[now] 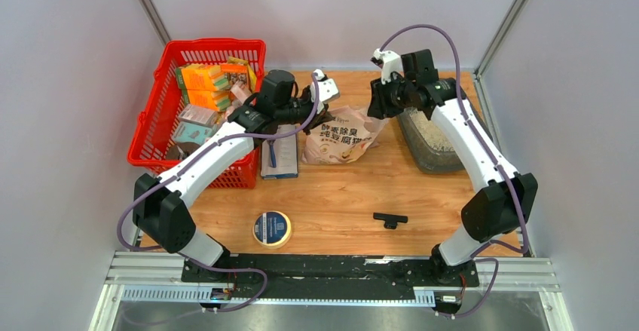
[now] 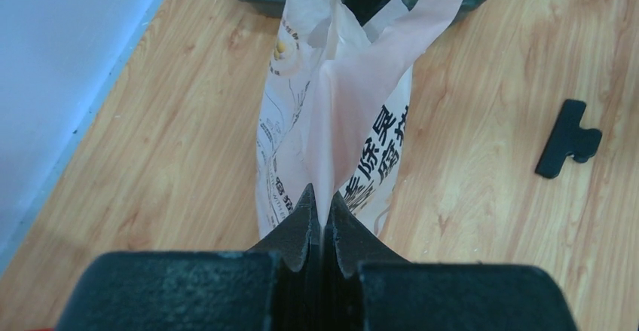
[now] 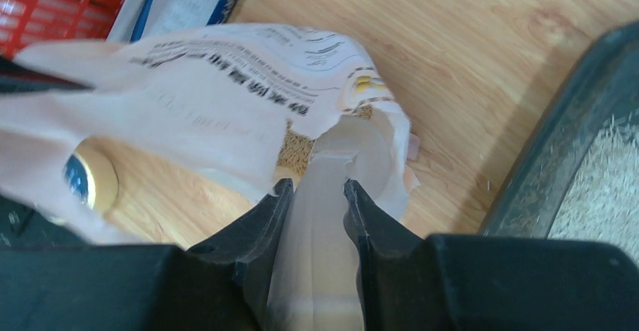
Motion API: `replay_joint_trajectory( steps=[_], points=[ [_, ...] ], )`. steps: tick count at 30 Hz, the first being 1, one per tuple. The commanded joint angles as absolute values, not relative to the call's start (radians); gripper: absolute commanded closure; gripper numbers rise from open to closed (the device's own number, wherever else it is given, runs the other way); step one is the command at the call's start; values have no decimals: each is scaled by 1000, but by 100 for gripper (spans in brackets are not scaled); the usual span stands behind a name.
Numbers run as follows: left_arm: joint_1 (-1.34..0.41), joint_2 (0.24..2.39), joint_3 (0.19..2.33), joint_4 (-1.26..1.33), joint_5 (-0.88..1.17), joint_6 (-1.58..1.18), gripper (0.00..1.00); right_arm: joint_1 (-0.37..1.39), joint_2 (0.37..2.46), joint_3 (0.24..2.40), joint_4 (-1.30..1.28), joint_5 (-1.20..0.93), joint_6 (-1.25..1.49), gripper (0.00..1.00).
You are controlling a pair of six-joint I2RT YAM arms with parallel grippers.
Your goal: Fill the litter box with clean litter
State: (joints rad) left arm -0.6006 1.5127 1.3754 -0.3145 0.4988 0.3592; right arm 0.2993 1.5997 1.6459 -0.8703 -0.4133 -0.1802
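Seen from above, one pink bag (image 1: 339,139) stands at the far middle of the table (image 1: 339,195), between the left gripper (image 1: 328,99) and the right gripper (image 1: 379,108). One grey litter box (image 1: 437,167) lies far right, just beside the bag, with pale litter (image 1: 441,131) inside. One red basket (image 1: 215,43) sits far left. One tape roll (image 1: 272,228) and one black clip (image 1: 389,219) lie nearer. In the left wrist view, the left jaws are clenched on the bag's thin top edge. In the right wrist view, the right jaws grasp a fold of the bag, with the box rim at the right.
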Motion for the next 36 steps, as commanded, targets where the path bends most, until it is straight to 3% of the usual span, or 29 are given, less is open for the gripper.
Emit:
replay_joint_trajectory(
  steps=[1, 17, 29, 36],
  points=[
    [-609, 1460, 1374, -215, 526, 227, 100, 301, 1569, 1599, -663, -212, 115, 100],
    [-609, 1450, 1362, -172, 495, 224, 100, 396, 1658, 1358, -577, -69, 26, 100],
    [-609, 1479, 1384, -146, 497, 210, 100, 384, 1744, 1308, -485, -356, 140, 100],
    [-609, 1512, 1417, -161, 497, 225, 100, 293, 1798, 1376, -477, -670, 225, 100]
  ],
)
